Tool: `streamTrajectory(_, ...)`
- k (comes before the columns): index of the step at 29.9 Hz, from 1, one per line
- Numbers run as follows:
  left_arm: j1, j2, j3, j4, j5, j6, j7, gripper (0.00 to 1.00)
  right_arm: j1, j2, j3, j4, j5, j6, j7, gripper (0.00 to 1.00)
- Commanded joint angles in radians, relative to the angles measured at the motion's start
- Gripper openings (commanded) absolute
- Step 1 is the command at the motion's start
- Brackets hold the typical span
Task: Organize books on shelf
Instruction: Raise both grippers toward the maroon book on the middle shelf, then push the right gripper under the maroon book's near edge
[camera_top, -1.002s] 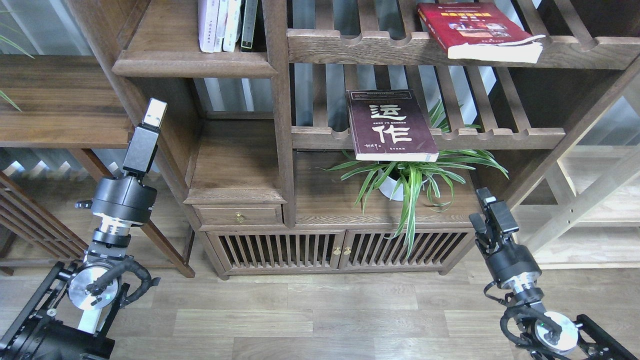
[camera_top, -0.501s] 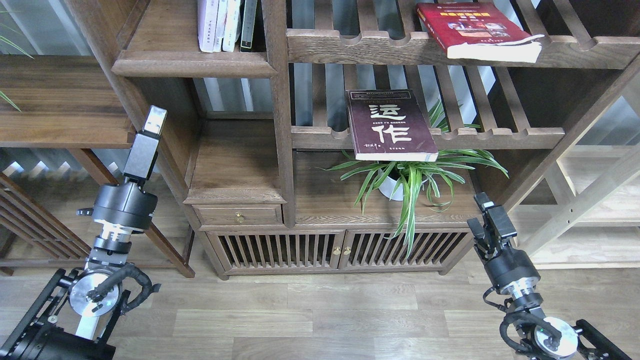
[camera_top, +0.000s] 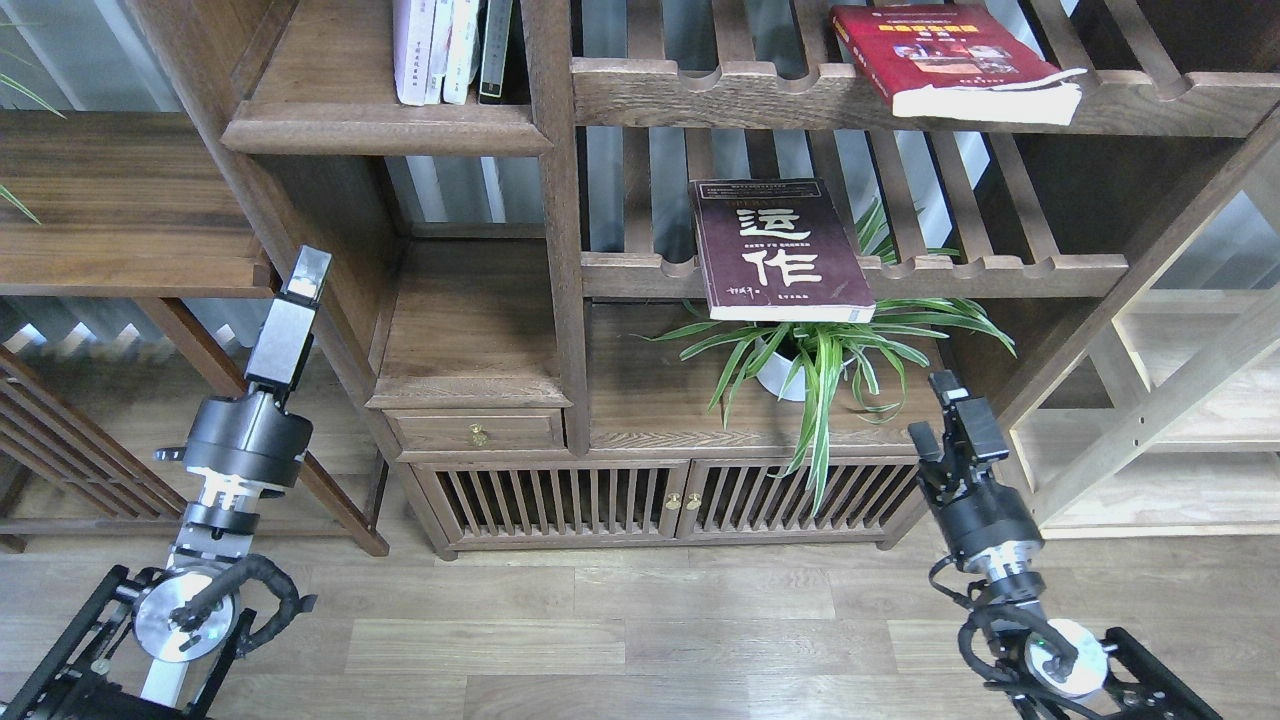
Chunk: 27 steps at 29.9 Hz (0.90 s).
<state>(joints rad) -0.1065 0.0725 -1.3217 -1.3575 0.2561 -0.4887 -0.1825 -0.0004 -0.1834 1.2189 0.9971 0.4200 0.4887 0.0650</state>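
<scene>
The left black seven-joint arm is rising from the lower left corner of the head view, its silver disc joint low and its round dark wrist housing above it. Its two-finger tool (camera_top: 305, 272) is pointing up and slightly right, seen edge-on as one long grey block with a pale tip, so the fingers are not showing apart. The right black arm is coming in from the lower right corner, leaning up and to the left. Its dark two-finger tool (camera_top: 950, 400) is standing at the top, small and dark; whether its fingers are parted is unclear. Both tools are holding nothing.
</scene>
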Motion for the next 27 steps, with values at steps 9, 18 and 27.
streamTrajectory(9, 0.070, 0.010, -0.008, 0.000, -0.025, 0.000, -0.003, 1.00, 0.028, 0.183, 0.005, 0.015, -0.001, 0.000, -0.001, 1.00)
streamTrajectory(18, 0.071, 0.016, -0.019, 0.000, -0.025, 0.000, -0.003, 1.00, 0.106, 0.183, 0.007, 0.018, -0.001, 0.000, 0.006, 1.00)
streamTrajectory(27, 0.068, 0.020, -0.019, 0.000, -0.025, 0.000, -0.003, 1.00, 0.161, 0.183, -0.030, -0.035, 0.009, 0.000, 0.131, 1.00)
